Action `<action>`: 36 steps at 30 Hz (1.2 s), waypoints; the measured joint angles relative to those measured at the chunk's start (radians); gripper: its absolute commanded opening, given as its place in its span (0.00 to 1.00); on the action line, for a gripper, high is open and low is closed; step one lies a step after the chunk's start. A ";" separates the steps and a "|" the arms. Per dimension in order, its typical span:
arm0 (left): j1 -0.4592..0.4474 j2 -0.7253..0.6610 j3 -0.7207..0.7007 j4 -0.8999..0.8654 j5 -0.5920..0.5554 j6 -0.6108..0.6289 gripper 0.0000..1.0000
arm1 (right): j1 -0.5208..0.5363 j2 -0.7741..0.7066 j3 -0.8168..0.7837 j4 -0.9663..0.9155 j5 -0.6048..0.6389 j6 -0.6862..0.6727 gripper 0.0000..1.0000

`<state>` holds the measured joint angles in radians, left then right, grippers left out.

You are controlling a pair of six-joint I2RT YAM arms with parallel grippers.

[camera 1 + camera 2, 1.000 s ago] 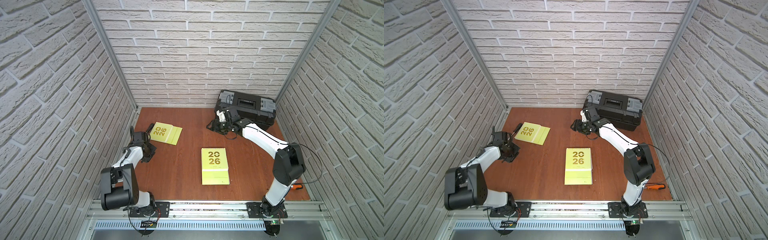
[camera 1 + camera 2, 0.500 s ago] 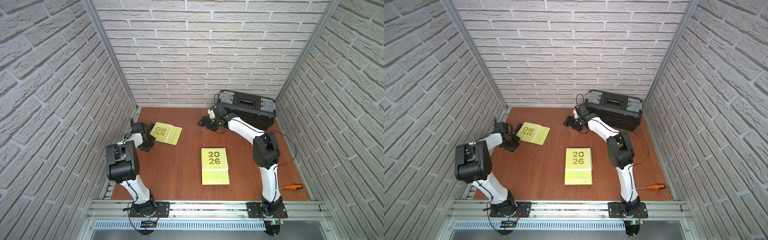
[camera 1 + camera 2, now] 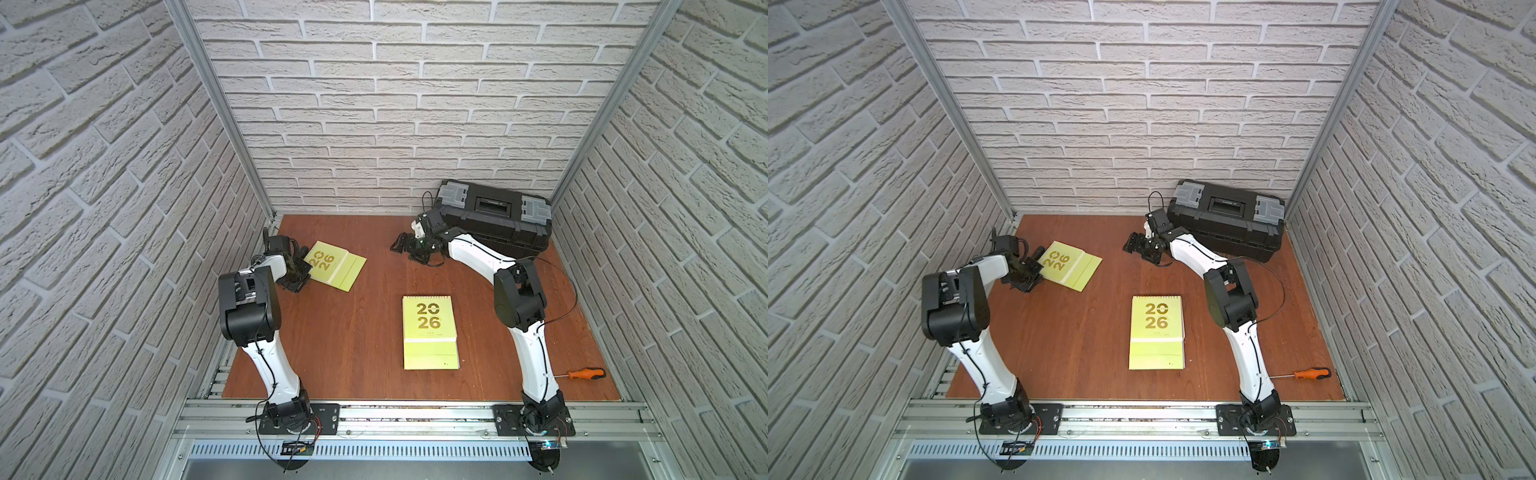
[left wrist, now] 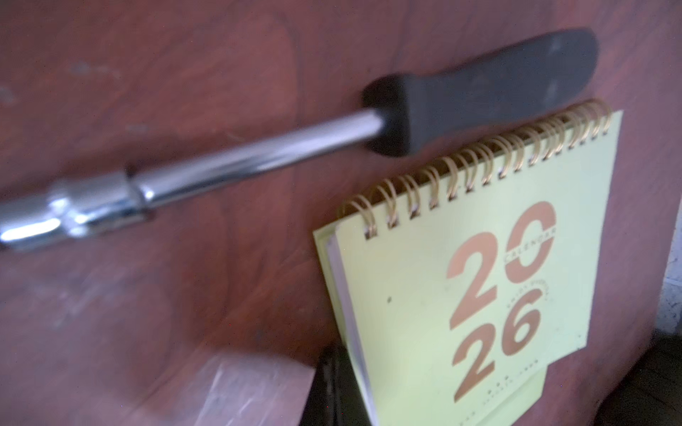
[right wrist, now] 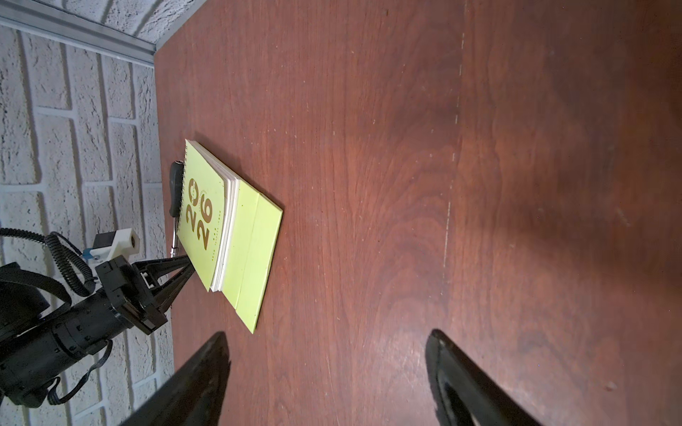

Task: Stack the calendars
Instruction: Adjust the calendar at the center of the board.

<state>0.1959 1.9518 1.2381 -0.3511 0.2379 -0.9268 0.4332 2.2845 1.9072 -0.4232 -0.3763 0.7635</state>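
Two lime-green calendars with gold "2026" lie flat on the brown table. One calendar (image 3: 334, 266) (image 3: 1069, 266) (image 4: 479, 295) (image 5: 221, 221) is at the back left, the other calendar (image 3: 430, 332) (image 3: 1156, 328) in the middle. My left gripper (image 3: 302, 272) (image 3: 1034, 272) (image 5: 186, 265) is shut, its tips against the back-left calendar's near corner; I cannot tell if they pinch it. My right gripper (image 3: 405, 249) (image 3: 1136, 247) (image 5: 328, 335) stands open over bare table to the left of the toolbox, holding nothing.
A black toolbox (image 3: 494, 220) with grey latches sits in the back right corner. A black-handled metal wrench (image 4: 479, 85) (image 5: 176, 188) lies along the back-left calendar's spiral edge. An orange screwdriver (image 3: 584, 373) lies at the front right. Brick walls close in three sides.
My right gripper has swung left, away from the toolbox, and opened wider. My left arm has come down and its shut gripper has closed in on the back-left calendar's corner.
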 measured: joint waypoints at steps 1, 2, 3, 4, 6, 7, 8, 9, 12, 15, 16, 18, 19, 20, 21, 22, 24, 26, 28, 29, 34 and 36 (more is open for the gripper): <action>-0.002 0.011 0.014 0.000 0.003 0.000 0.00 | 0.000 0.007 0.005 0.000 -0.001 0.002 0.86; -0.005 0.024 0.032 -0.001 0.006 0.000 0.00 | 0.001 0.014 0.012 -0.001 -0.002 0.005 0.86; -0.008 0.036 0.050 -0.002 0.009 0.000 0.00 | 0.001 0.018 0.017 -0.001 -0.002 0.007 0.86; -0.013 0.051 0.070 -0.005 0.013 0.000 0.00 | 0.002 0.021 0.020 -0.003 -0.002 0.007 0.87; -0.026 0.083 0.115 -0.006 0.019 0.000 0.00 | 0.002 0.024 0.032 -0.006 -0.002 0.008 0.88; -0.031 0.094 0.130 -0.007 0.021 0.000 0.00 | 0.002 0.025 0.035 -0.006 -0.002 0.008 0.88; -0.040 0.106 0.148 -0.007 0.024 0.000 0.00 | 0.002 0.026 0.040 -0.006 -0.002 0.008 0.88; -0.047 0.117 0.162 -0.006 0.028 0.000 0.00 | 0.002 0.027 0.042 -0.006 -0.002 0.008 0.88; -0.070 0.143 0.198 -0.008 0.039 -0.002 0.00 | 0.002 0.034 0.047 -0.006 -0.002 0.008 0.92; -0.093 0.171 0.237 -0.011 0.049 -0.008 0.00 | 0.002 0.047 0.049 -0.006 -0.003 0.011 0.93; -0.100 0.180 0.250 -0.012 0.053 -0.009 0.00 | 0.002 0.052 0.051 -0.006 -0.003 0.011 0.94; -0.114 0.204 0.283 -0.013 0.065 -0.012 0.00 | 0.002 0.067 0.057 -0.008 -0.005 0.012 0.94; -0.119 0.215 0.298 -0.013 0.070 -0.013 0.00 | 0.002 0.074 0.059 -0.007 -0.005 0.013 0.94; -0.126 0.227 0.315 -0.013 0.076 -0.014 0.00 | 0.002 0.079 0.061 -0.008 -0.006 0.015 0.94; -0.131 0.238 0.332 -0.014 0.080 -0.015 0.00 | 0.002 0.083 0.063 -0.008 -0.006 0.015 0.94; -0.134 0.249 0.348 -0.018 0.084 -0.016 0.00 | 0.002 0.084 0.063 -0.010 -0.006 0.015 0.94; -0.139 0.273 0.386 -0.028 0.088 -0.017 0.00 | 0.002 0.084 0.064 -0.015 -0.006 0.016 0.94; -0.140 0.296 0.424 -0.044 0.092 -0.018 0.00 | 0.002 0.084 0.071 -0.014 -0.006 0.017 0.94; -0.140 0.320 0.462 -0.055 0.097 -0.021 0.00 | 0.002 0.084 0.076 -0.014 -0.006 0.019 0.94; -0.140 0.332 0.481 -0.061 0.100 -0.026 0.00 | 0.002 0.084 0.079 -0.014 -0.007 0.020 0.94; -0.140 0.408 0.598 -0.074 0.130 -0.044 0.02 | 0.002 0.087 0.095 -0.015 -0.011 0.034 0.94; -0.143 0.443 0.655 -0.084 0.140 -0.047 0.03 | 0.002 0.094 0.105 -0.014 -0.011 0.040 0.94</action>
<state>0.0525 2.3943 1.8927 -0.4347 0.3775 -0.9737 0.4351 2.3783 2.0125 -0.4370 -0.3874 0.8036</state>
